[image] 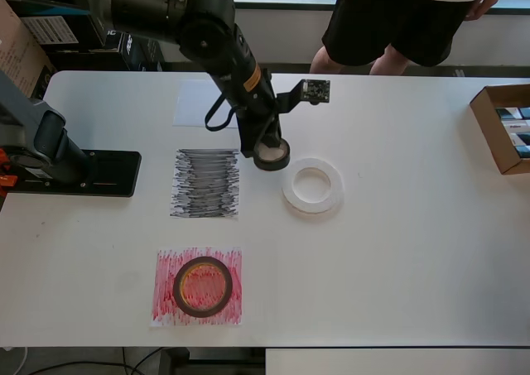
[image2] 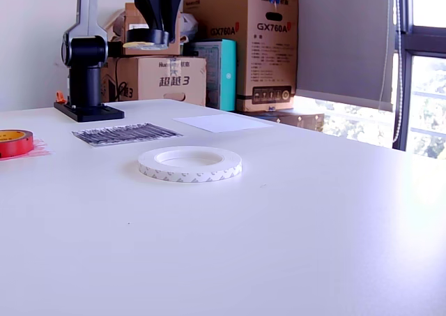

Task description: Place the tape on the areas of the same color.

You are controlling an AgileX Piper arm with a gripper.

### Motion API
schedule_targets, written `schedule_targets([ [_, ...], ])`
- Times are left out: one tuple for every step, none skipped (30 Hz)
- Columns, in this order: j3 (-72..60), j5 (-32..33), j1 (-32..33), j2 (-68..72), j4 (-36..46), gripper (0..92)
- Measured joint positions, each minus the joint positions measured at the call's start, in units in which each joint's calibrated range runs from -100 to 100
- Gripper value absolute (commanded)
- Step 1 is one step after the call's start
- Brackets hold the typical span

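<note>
Above the table: the black gripper [image: 267, 147] of the arm holds a small black tape ring [image: 272, 154] lifted off the white tabletop [image: 397, 251]; the exterior view shows the ring [image2: 146, 38] well clear of the surface, clamped between the jaws.
Black ring and gripper: the ring sits right at the fingertips, partly hidden by them from overhead.
Black-scribbled patch: this rectangular paper patch [image: 205, 184] lies at about 8 o'clock from the gripper in the overhead view, near but not under the held ring; it is bare.
White ring: a wide flat white tape ring [image: 312, 185] lies on the bare tabletop at about 4 o'clock from the gripper, just beside it in the overhead view; in the exterior view [image2: 189, 164] it lies flat in the foreground.
White patch: a plain white paper rectangle [image: 197, 103] lies at about 10 o'clock from the gripper, partly covered by the arm, with nothing on its visible part.
Red ring: a dark-red tape ring with a yellowish core [image: 203, 286] rests flat on the red-scribbled paper patch [image: 166, 296], at about 7 o'clock from the gripper and well apart from it.
</note>
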Motion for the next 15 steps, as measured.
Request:
schedule_targets([
  [1.8, -0.6, -0.5, -1.3, -0.4, 0.0],
  [3.6, -1.4, -1.1, -2.8, -1.1, 0.0],
  [5.5, -2.2, -1.7, -4.3, -2.0, 0.0],
  [7.1, -2.9, -2.2, -5.6, -2.9, 0.0],
  [9.0, -4.0, -2.7, -7.2, -4.3, 0.0],
  [11.0, -4.9, -3.2, -8.9, -5.6, 0.0],
  [12.6, -5.7, -3.6, -10.2, -6.7, 0.0],
  [14.6, -6.5, -4.0, -11.8, -8.0, 0.0],
  [16.6, -7.3, -4.3, -13.4, -9.2, 0.0],
  [18.2, -8.2, -4.4, -14.9, -10.0, 0.0],
  [20.1, -8.9, -4.6, -16.4, -11.2, 0.0],
  [22.1, -9.4, -4.8, -17.8, -12.2, 0.0],
  [24.0, -9.8, -5.0, -18.9, -12.8, 0.0],
  [26.0, -10.2, -5.2, -20.2, -14.2, 0.0],
  [27.9, -10.6, -5.3, -21.3, -15.5, 0.0],
])
